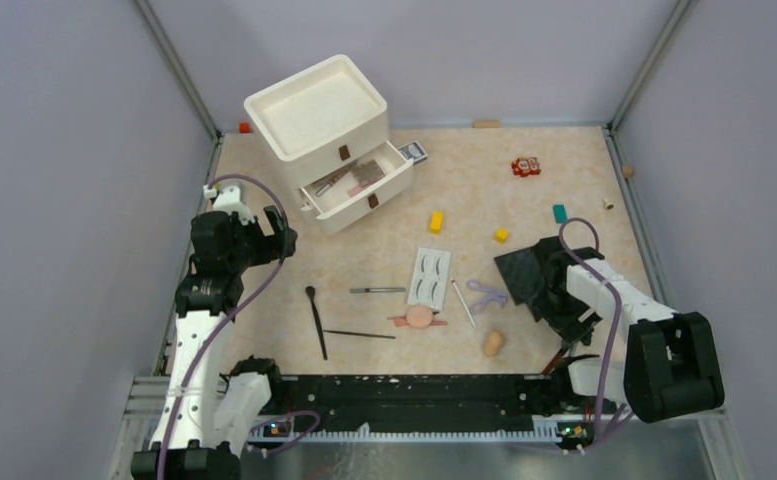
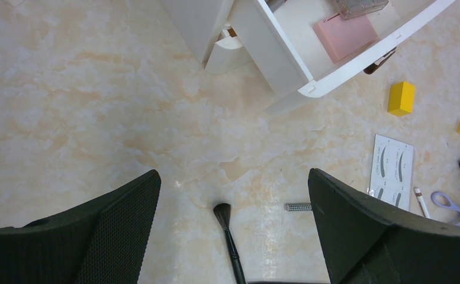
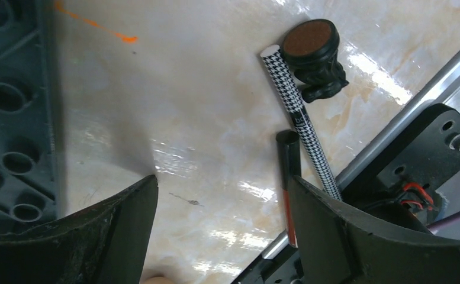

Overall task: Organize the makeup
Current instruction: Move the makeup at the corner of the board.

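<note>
Right wrist view: looking down past the right tool [image 3: 224, 189], standing spread and gripping nothing, over bare bench [image 3: 203, 106]. Finding the houndstooth pencil [image 3: 301, 121] off toward 3 o'clock of the gap, just beside the 3 o'clock finger, running its long axis from about 11 o'clock to 5 o'clock. Finding a black pencil [image 3: 288, 177] with a red stripe alongside it, nearly parallel, sitting tight against that same finger and partly hiding behind it. Noting a stubby black piece [image 3: 313, 47] with a round brown top at 1 o'clock, touching or just beside the houndstooth pencil's far end.

Judging the step in hand as lining up on these two pencils. Crossing the closing line almost squarely, so probably needing little turning of the wrist. Needing instead a shift toward 3 o'clock, bringing both shafts inside the gap rather than under a finger. Otherwise risking a shove of the pencils against the metal rail [image 3: 405, 112] at 4 o'clock.

Placing this spot, by the top external view, at the bench's 5 o'clock corner, directly under the right arm. Leaving the left tool [image 2: 234, 177] well apart at 9 o'clock, spread and empty above a black brush [image 2: 230, 242]. Placing the open white drawer [image 1: 349, 208] far off at 11 o'clock.
</note>
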Robot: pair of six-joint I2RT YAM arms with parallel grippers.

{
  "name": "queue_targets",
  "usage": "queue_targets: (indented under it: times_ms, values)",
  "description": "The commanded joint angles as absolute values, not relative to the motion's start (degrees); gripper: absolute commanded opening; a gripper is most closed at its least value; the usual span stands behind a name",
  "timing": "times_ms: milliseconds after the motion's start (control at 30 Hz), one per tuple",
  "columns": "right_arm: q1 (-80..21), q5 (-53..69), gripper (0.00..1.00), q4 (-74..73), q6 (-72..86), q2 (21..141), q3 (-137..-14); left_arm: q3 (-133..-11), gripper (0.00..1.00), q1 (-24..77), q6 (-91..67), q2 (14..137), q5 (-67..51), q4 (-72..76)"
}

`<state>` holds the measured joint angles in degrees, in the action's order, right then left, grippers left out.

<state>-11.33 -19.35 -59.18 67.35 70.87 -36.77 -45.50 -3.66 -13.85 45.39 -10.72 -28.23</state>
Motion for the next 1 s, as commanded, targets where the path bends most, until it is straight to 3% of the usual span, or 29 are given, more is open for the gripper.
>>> queue_targets:
  times_ms: [0, 200, 333, 633, 967]
  values:
    - [-10.4, -18.6, 0.79, -58.4, 66.4, 70.9, -35.4, -45.3, 0.99, -3.6, -14.4, 45.3, -11.5, -26.1]
    - [-9.9, -17.2, 0.77, -55.6, 65.5, 73.8, -33.4, -45.3, 0.99, -3.6, -14.4, 45.4, -11.5, -26.1]
    - [-9.7, -15.1, 0.67, -52.5, 65.0, 74.2, -31.5, -45.3, 0.99, -3.6, -14.4, 45.6, -11.6, -26.1]
    - [-9.7, -12.6, 0.63, -49.7, 64.6, 69.3, -29.2, -45.3, 0.99, -3.8, -14.5, 45.9, -11.7, -26.1]
    - [-9.3, -23.6, 0.64, -62.6, 65.3, 64.3, -41.0, -45.3, 0.99, -3.8, -14.5, 45.9, -11.7, -26.1]
